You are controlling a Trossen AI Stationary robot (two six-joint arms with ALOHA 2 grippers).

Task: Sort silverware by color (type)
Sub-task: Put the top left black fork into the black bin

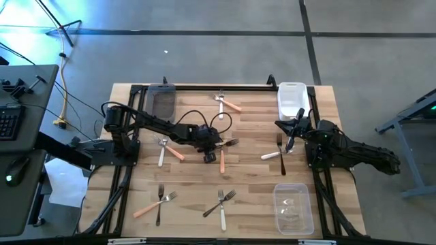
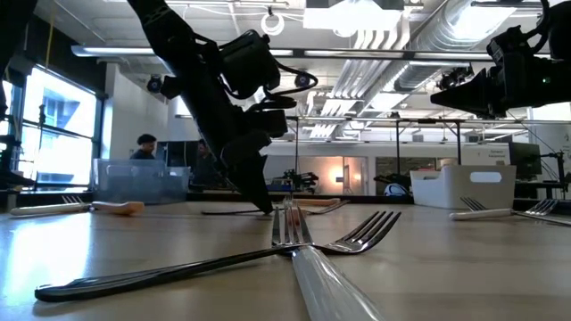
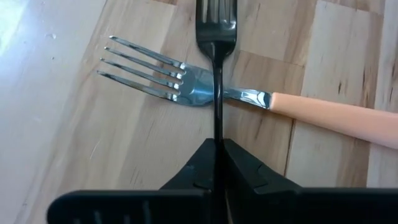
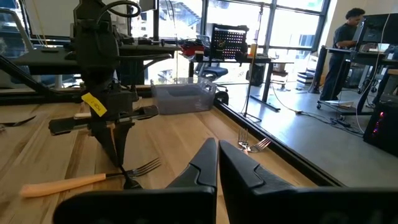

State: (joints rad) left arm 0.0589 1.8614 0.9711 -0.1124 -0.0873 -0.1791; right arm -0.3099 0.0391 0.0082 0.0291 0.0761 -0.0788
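The left gripper (image 3: 217, 163) is clamped on the thin handle of a dark fork (image 3: 217, 74) near the table's middle, which crosses a salmon-handled fork (image 3: 249, 99). Lift straight up so that one stays put. The right gripper (image 4: 217, 163) waits closed, holding nothing, at the right

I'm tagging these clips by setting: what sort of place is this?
Probably a robotics lab or workshop in an industrial building, not a kitchen. The low view shows exposed ceiling ducts, the right wrist view a person at a standing workstation, and the wooden table sits on bare concrete floor.
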